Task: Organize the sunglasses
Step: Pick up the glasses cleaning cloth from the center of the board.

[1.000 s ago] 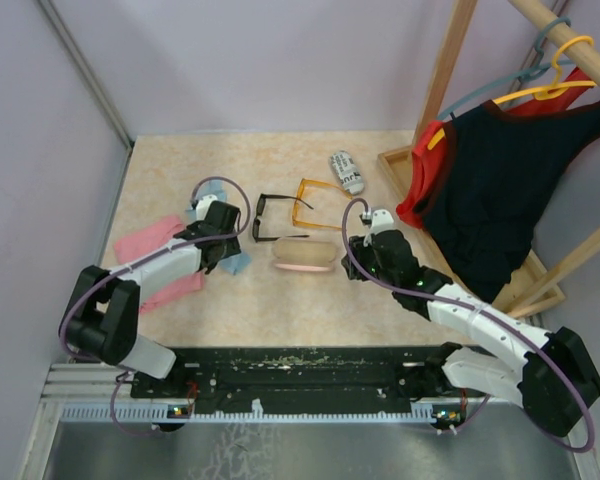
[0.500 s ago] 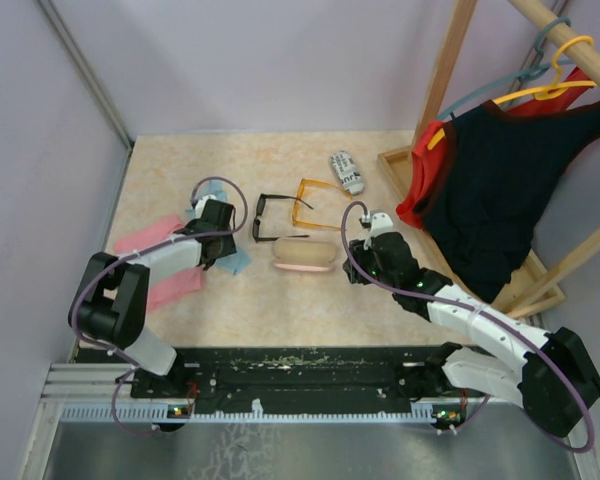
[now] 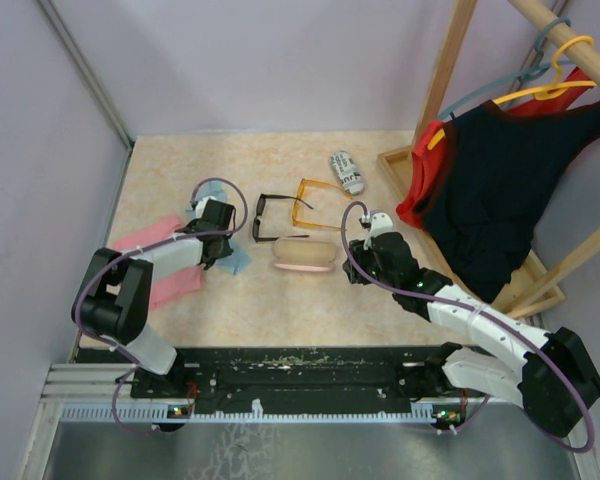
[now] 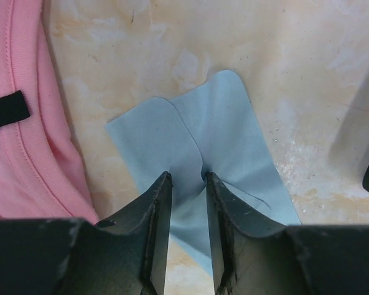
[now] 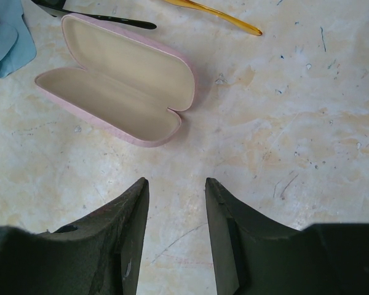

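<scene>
Lying unfolded mid-table, the black sunglasses are sitting just at 9 o'clock of the orange sunglasses. A pink case is lying open at 6 o'clock of them, and a printed case is resting at 1 o'clock. The right claw is hovering at 3 o'clock of the pink case, released and holding nothing. At 8 o'clock, the left claw is straddling a raised fold of a blue cloth beside a pink garment. Its fingers are standing close together, but whether they are actually pinching the fold cannot be told.
</scene>
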{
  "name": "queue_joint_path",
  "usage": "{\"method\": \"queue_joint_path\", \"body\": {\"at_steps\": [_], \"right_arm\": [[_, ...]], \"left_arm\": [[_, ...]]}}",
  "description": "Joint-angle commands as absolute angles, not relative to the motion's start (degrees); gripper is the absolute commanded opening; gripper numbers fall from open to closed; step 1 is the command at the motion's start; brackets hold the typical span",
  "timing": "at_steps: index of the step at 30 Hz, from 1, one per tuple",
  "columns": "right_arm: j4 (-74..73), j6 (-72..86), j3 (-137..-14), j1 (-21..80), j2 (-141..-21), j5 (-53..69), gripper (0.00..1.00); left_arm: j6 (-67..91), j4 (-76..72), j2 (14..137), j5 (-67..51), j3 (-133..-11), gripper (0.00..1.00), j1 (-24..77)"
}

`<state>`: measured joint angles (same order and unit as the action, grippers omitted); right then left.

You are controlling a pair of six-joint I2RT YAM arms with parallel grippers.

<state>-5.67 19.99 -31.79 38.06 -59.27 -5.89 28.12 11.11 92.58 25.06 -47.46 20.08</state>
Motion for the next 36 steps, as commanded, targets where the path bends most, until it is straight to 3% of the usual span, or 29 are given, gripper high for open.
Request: {"method": "queue_joint_path", "body": {"at_steps": [1, 8, 12, 20, 36], "right_arm": [[-4.5, 19.4, -33.5, 37.8, -58.4, -5.5, 0.42], [-5.0, 19.4, -33.6, 37.8, -58.1, -5.4, 0.42], [-5.6, 19.2, -33.6, 37.8, -57.3, -5.8, 0.42], [-6.2, 19.1, -33.2, 37.8, -52.9, -8.3, 0.42], [-4.0, 17.8, -29.1, 37.8, -41.6, -12.6, 0.42]], "left_arm": [[27.8, 11.0, 93.2, 26.1, -49.0, 0.33, 19.5], [27.8, 11.1, 92.4, 26.9, -48.7, 0.16, 19.5], [28.5, 12.3, 91.2, 27.1, -48.8, 0.01, 19.5], [28.7, 16.1, 80.8, 22.5, -47.7, 0.01, 19.7], [21.0, 19.9, 58.3, -0.7, -43.7, 0.01, 22.7]]}}
